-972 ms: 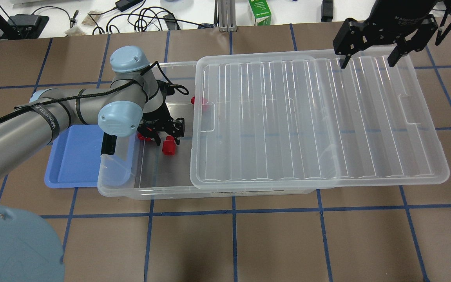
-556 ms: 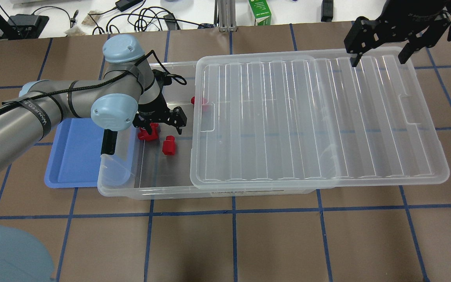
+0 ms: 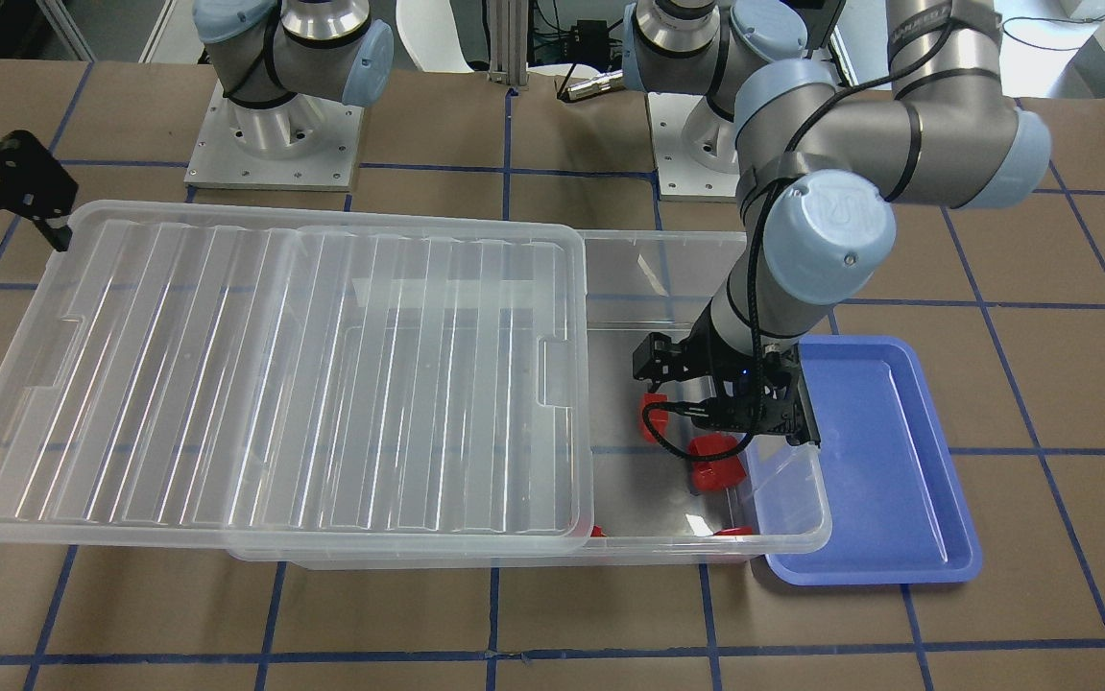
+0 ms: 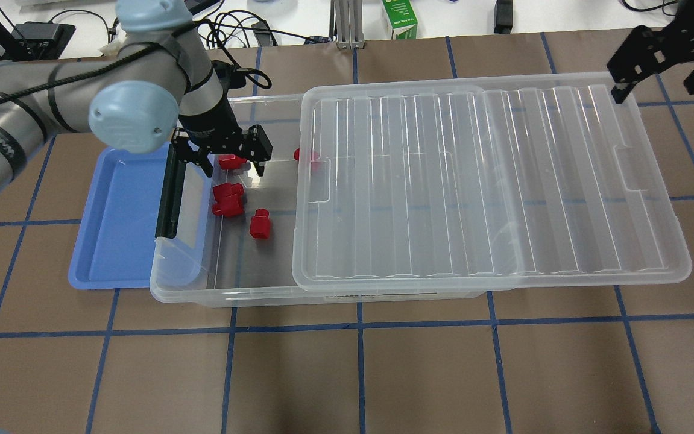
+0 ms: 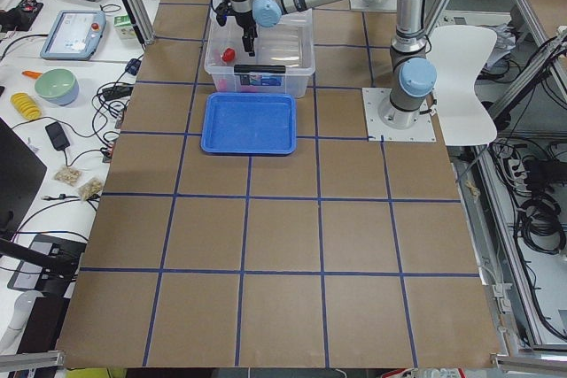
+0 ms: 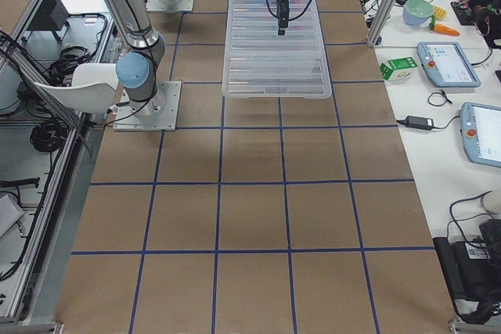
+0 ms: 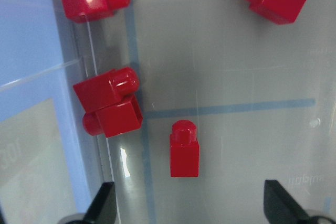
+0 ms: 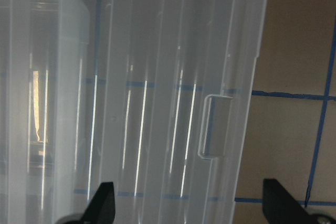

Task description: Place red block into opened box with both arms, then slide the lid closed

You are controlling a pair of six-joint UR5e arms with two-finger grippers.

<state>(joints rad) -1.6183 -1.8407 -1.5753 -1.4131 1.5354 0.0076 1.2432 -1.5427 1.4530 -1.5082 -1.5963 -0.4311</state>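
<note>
The red block (image 7: 185, 149) lies loose on the floor of the box (image 4: 190, 295), below the left hand (image 4: 224, 158), which hangs spread and empty, stub pointing away from its fingertips. The lid (image 4: 491, 181) runs lengthwise toward the right hand (image 4: 654, 84), spread empty over its overhanging end. That is probably the nearer hand for pushing it shut.
</note>
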